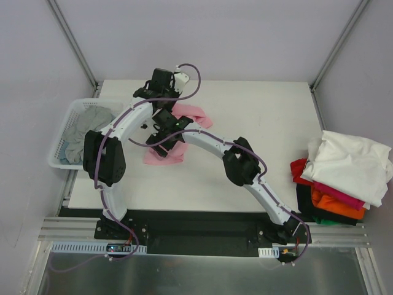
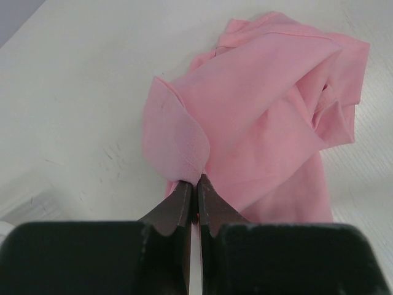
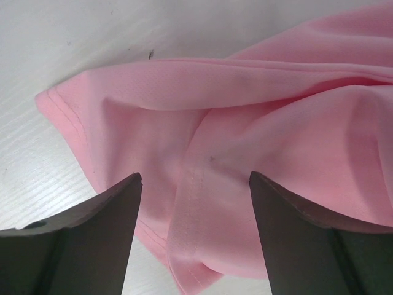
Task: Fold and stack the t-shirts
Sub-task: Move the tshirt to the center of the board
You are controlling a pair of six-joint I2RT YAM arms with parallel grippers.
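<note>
Pink t-shirt (image 2: 264, 110) cloth is pinched tight by the left gripper (image 2: 196, 192). The right gripper (image 3: 195, 178) gapes wide astride a fold.

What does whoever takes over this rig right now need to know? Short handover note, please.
Grippers: left gripper is shut on an edge of the pink t-shirt. The right gripper is open, jaws either side of a seam of the same shirt, gripping nothing.
Things: the pink t-shirt lies crumpled centre-left on the table. The grey t-shirt is in the basket at the left.
Done: a pile at the right edge, white t-shirt on top, with red t-shirt, magenta t-shirt, orange t-shirt and black t-shirt under it.
Left: fold and stack the pink, then the grey.
</note>
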